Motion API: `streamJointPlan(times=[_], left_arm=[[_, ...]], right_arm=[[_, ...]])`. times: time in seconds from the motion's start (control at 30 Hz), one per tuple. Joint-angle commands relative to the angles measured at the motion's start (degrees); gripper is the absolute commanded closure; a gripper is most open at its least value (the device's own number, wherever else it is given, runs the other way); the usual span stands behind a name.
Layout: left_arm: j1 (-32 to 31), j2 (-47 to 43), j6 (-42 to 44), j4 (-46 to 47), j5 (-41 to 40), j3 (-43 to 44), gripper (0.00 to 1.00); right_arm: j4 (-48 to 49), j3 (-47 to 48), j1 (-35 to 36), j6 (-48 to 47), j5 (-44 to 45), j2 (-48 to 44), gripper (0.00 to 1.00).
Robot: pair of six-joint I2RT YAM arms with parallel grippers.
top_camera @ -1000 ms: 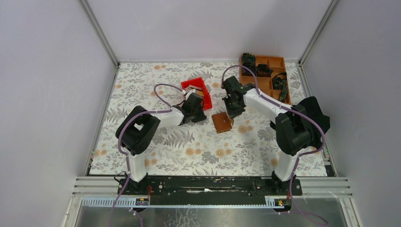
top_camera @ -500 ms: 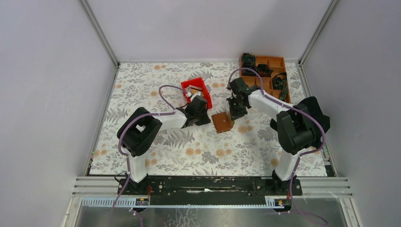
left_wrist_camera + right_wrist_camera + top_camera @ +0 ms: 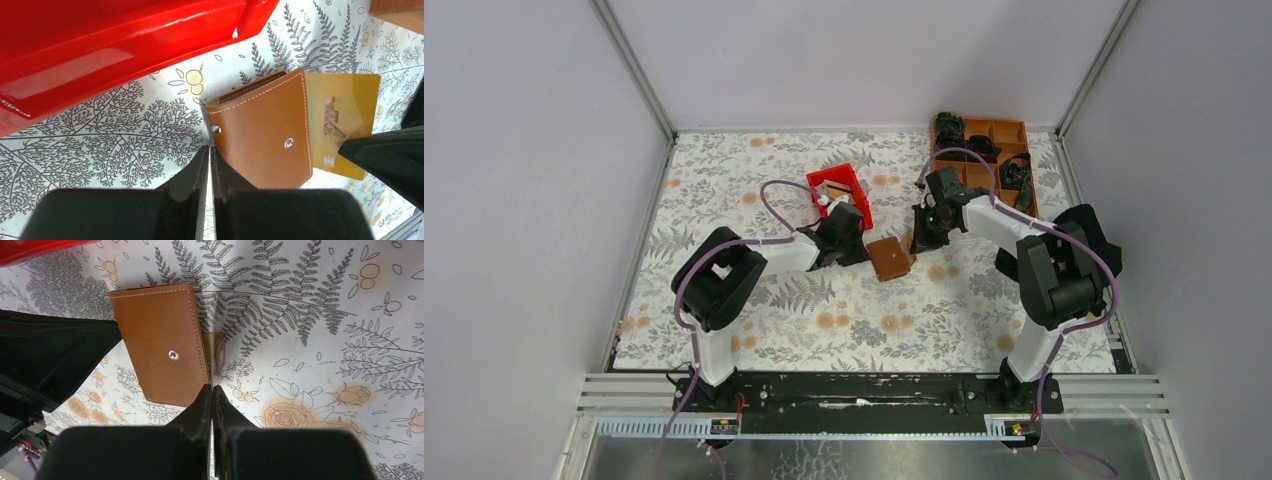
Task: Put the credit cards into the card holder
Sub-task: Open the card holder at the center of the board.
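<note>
Here, the left gripper (image 3: 209, 150) and right gripper (image 3: 212, 389), both pinched shut, flank the card holder (image 3: 260, 135) overlapping a yellow credit card (image 3: 345, 110).

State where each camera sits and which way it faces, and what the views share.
Top external: above and behind the arms, looking down on the table; both arms show.
Left wrist: on the left arm, looking past the shut left gripper at the wallet, card and red bin.
Right wrist: on the right arm, looking past the shut right gripper toward the wallet.
Shared: all three see the wallet.
</note>
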Motion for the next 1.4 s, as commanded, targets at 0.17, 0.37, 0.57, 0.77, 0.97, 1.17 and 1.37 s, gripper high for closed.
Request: streamJointPlan(times=[0.17, 0.37, 0.57, 0.77, 0.97, 1.17, 1.37], left_arm=[[-0.52, -0.53, -0.14, -0.66, -0.15, -1.15, 0.89], [-0.52, -2.08, 0.12, -1.56, -1.52, -2.71, 0.9], [-0.52, -2.38, -0.14, -1.67, -1.53, -3.64, 0.9], [-0.52, -2.38, -0.14, -1.7, -1.38, -4.23, 0.9], [-0.5, -2.3, -0.14, -1.66, -1.38, -4.99, 0.91], [-0.52, -2.4, 0.03, -1.67, -1.4, -5.75, 0.91], [-0.57, -1.95, 0.17, -1.65, -1.12, -6.26, 0.91]], right_arm=[[3.2, -2.66, -0.71, 3.19, -6.95, -2.95, 1.0], [4.5, -3.86, -1.07, 3.96, -7.87, -3.62, 1.0], [5.09, -4.08, -1.26, 4.56, -8.6, -4.33, 1.0], [6.15, -4.52, -1.51, 5.39, -9.91, -4.55, 1.0], [7.11, -5.23, -1.59, 6.03, -10.88, -4.29, 1.0], [8.05, -6.22, -1.68, 6.18, -11.14, -4.02, 1.0], [9.39, -7.25, -1.72, 6.62, -11.55, -3.61, 1.0]])
